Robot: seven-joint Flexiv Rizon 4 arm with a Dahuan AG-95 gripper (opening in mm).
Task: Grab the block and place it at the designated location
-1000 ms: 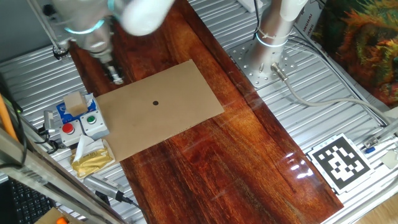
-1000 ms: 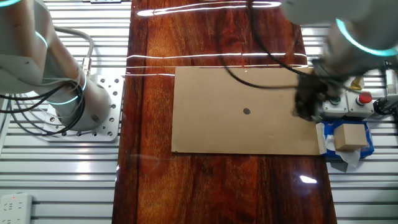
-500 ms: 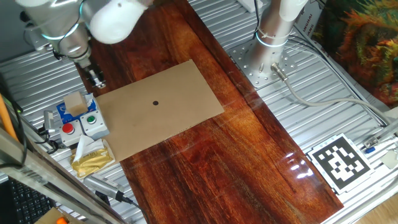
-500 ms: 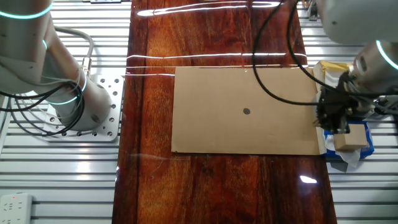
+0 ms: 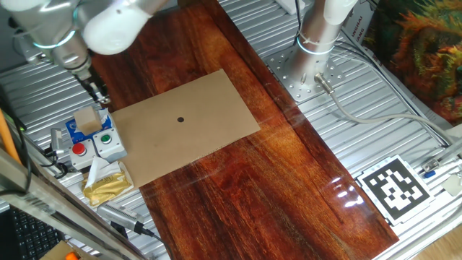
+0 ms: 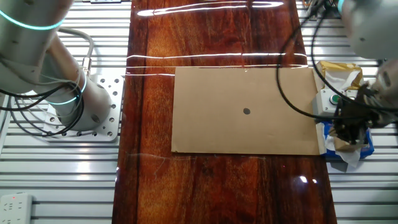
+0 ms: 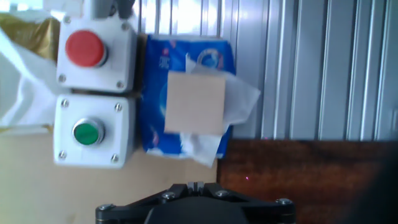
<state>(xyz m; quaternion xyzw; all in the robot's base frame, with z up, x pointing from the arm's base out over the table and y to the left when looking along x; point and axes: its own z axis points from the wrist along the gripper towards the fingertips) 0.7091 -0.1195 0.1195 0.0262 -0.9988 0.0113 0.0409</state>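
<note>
pale tan block [image 7: 194, 102], blue printed holder [image 7: 157, 93], light-brown cardboard sheet [image 5: 184, 133] with black dot [image 5: 180, 120]

Pincer [image 5: 99, 95] moved off sheet [image 5: 188, 126] to above block [image 5: 87, 119]

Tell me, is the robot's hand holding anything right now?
No, nothing is held. The gripper hangs above the block, which sits untouched on the blue holder.
</note>
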